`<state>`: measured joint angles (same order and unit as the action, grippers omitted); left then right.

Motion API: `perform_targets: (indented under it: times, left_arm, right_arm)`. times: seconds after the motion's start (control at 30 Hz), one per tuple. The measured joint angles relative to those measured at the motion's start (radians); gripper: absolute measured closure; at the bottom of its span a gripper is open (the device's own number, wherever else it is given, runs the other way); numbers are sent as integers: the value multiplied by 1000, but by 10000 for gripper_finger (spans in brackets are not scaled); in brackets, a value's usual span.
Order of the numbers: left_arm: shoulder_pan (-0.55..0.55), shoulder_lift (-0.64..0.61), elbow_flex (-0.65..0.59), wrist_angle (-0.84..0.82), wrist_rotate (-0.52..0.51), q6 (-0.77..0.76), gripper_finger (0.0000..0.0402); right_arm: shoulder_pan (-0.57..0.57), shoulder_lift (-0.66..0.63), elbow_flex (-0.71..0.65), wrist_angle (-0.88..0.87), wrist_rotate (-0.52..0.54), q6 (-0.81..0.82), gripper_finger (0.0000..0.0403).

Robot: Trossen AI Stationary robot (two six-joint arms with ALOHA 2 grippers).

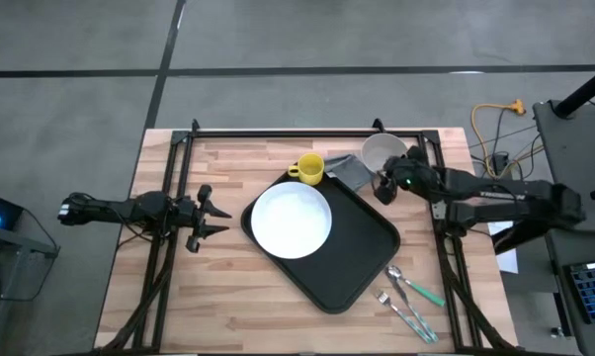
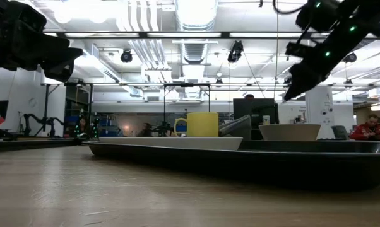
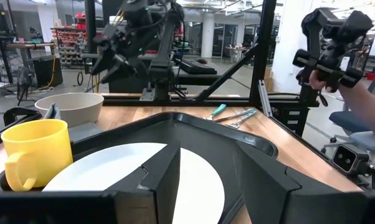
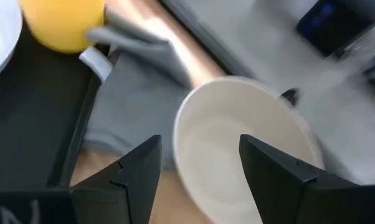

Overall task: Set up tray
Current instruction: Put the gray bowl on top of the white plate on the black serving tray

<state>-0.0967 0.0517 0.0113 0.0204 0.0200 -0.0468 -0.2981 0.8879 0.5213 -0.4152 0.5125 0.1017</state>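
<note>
While both arms hover, the tray [image 1: 352, 252] lies slanted at the centre of the worktop [image 1: 228, 297].
White plate [image 1: 292, 221] sits on the tray's 10 o'clock end, yellow mug [image 1: 309, 169] at its 12 o'clock corner. Right pincer [image 1: 385, 188] hangs released above a beige bowl [image 1: 382, 151] and grey cloth [image 1: 351, 170] at 1 o'clock. Left pincer [image 1: 218, 215], released, waits at 9 o'clock. Cutlery [image 1: 408, 302] lies at 5 o'clock.

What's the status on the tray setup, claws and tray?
Left claw open, parked left of tray. Right claw open above bowl, empty. Tray holds white plate; yellow mug at its corner. Cutlery off tray.
</note>
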Motion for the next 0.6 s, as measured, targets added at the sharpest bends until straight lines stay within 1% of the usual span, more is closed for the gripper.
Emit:
perform_targets:
  times: [0.07,0.2,0.4,0.6]
  left_arm:
    - [0,0,0,0,0,0,266]
    - [0,0,0,0,0,0,266]
    - [0,0,0,1,0,0,266]
    - [0,0,0,1,0,0,266]
  right_arm:
    - [-51,28,0,0,-73,0,195]
    - [-143,77,-2,0,-146,-16,195]
    - [-224,141,-4,46,-280,-65,195]
    - [-249,226,-4,110,-286,-145,195]
